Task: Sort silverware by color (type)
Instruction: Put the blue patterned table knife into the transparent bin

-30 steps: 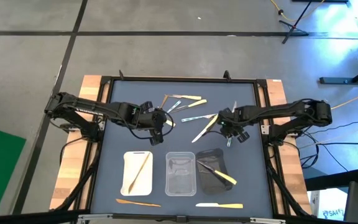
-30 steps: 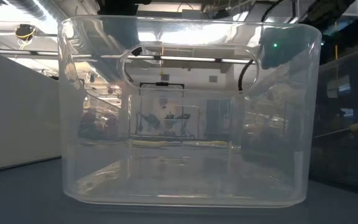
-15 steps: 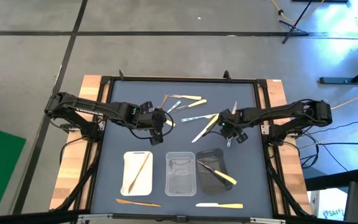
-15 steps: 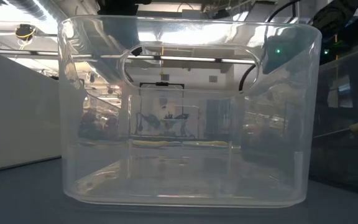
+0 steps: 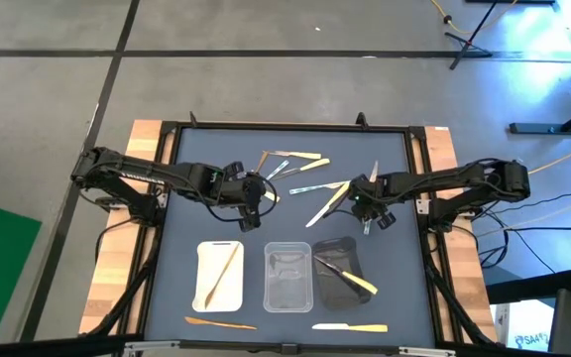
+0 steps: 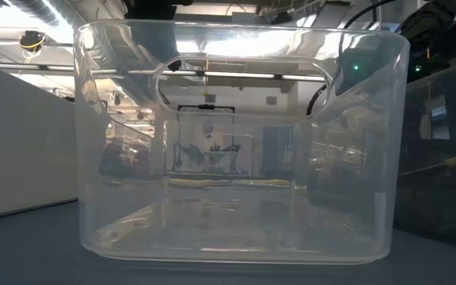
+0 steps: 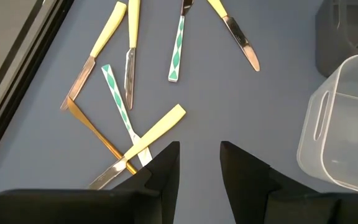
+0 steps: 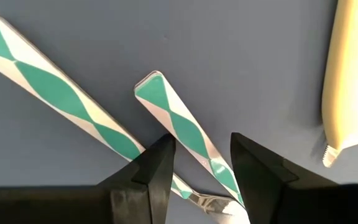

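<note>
Green-patterned utensil (image 8: 185, 134) between open right pincer (image 8: 201, 171) fingers

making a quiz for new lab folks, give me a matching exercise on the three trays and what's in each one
Things:
1. white tray
2. clear tray
3. black tray

Contents:
A. a yellow-handled utensil
B. a brown wooden utensil
C. no utensil visible

Pairs: 1-B, 2-C, 3-A

The brown wooden utensil lies in the white tray; the yellow-handled utensil lies across the black one.
</note>
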Tool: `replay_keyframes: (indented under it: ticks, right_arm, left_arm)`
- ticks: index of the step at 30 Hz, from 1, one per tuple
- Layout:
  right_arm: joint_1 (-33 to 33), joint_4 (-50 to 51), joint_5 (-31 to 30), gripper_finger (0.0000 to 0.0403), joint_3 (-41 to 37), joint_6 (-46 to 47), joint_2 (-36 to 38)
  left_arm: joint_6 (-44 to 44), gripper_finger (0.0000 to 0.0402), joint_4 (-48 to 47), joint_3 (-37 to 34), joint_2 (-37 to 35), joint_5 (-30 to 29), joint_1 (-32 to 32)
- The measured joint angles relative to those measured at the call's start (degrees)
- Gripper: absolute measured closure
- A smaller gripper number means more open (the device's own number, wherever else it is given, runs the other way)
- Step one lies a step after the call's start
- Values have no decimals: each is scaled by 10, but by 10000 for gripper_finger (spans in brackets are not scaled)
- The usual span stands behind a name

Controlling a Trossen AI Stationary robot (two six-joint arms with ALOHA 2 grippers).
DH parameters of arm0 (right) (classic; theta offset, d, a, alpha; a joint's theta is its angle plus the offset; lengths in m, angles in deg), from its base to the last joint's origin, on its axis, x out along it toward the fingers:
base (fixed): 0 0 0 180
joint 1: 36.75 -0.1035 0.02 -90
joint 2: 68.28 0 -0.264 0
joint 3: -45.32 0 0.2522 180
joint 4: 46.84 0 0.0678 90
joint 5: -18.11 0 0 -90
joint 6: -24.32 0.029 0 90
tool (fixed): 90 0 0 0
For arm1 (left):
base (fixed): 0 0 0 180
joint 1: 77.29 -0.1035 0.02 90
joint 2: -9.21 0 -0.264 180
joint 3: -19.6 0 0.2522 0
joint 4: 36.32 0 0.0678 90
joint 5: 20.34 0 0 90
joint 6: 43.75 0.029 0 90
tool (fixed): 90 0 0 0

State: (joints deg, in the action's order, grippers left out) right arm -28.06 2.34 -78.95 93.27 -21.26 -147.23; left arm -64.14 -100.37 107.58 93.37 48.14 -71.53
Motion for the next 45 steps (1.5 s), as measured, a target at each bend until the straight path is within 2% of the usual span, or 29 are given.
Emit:
replay_keyframes:
  ticks: [6, 15, 20, 34, 45]
  right_arm:
    - [0, 1, 8, 249, 0, 0, 0]
    - [0, 4, 17, 315, -1, 0, -1]
    - [0, 5, 17, 335, -2, 0, -1]
    - [0, 3, 17, 343, -2, 0, -1]
    - [0, 5, 16, 343, 1, 2, -1]
  left_arm:
    - [0, 292, 0, 0, 0, 0, 0]
    - [0, 292, 0, 0, 0, 0, 0]
    - [0, 292, 0, 0, 0, 0, 0]
    - [-1, 292, 0, 0, 0, 0, 0]
    - [0, 292, -15, 1, -31, 15, 0]
